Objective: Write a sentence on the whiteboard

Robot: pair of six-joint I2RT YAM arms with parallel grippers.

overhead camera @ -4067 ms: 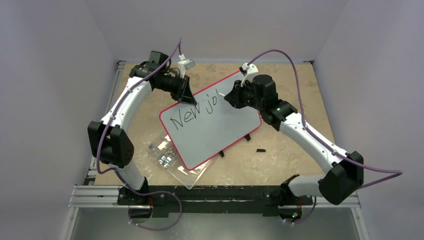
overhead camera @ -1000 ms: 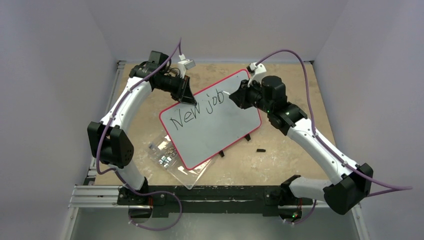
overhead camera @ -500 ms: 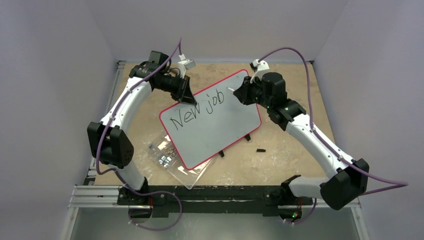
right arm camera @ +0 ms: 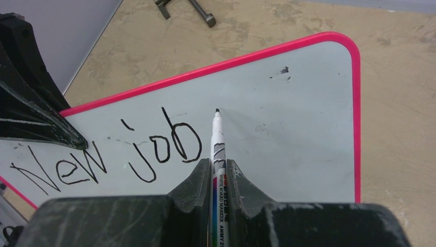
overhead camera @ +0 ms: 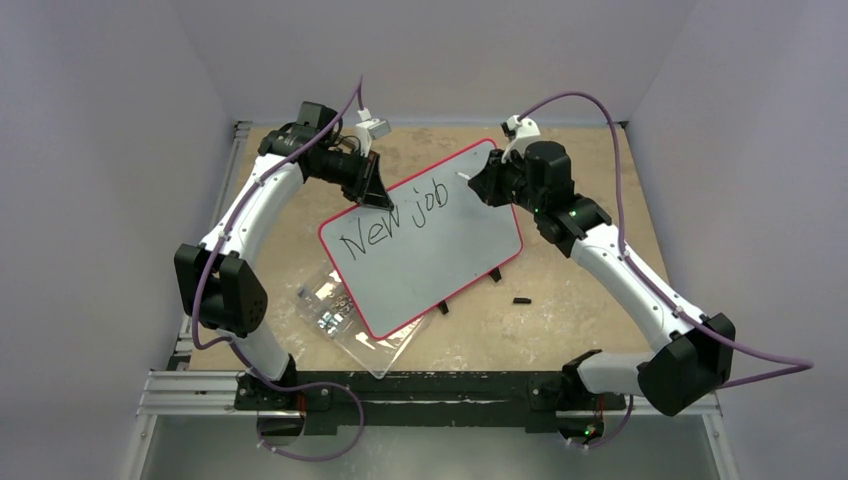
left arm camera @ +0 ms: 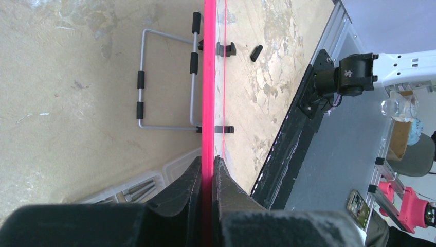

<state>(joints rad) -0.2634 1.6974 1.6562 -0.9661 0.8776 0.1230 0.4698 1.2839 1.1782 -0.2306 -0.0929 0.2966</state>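
The whiteboard (overhead camera: 445,262), white with a red rim, lies tilted across the middle of the table. On it, "New job" (overhead camera: 395,220) is written in black. My left gripper (overhead camera: 372,196) is shut on the board's far-left rim (left arm camera: 208,77), one finger (left arm camera: 187,180) on each side of it. My right gripper (right arm camera: 218,163) is shut on a white whiteboard marker (right arm camera: 218,149). The marker's black tip points at the board just right of the "b" in "New job" (right arm camera: 128,154). Whether the tip touches the surface I cannot tell.
A clear plastic box of screws (overhead camera: 340,315) pokes out from under the board's near-left corner. A small black cap (overhead camera: 521,300) lies on the table to the right. A grey wire stand (left arm camera: 167,77) sits beneath the board. A metal rail (overhead camera: 430,385) runs along the near edge.
Since four seconds ago the "b" has been added, making "job". Over the last second the right gripper has shifted slightly towards the far right with the marker. The left arm has held still.
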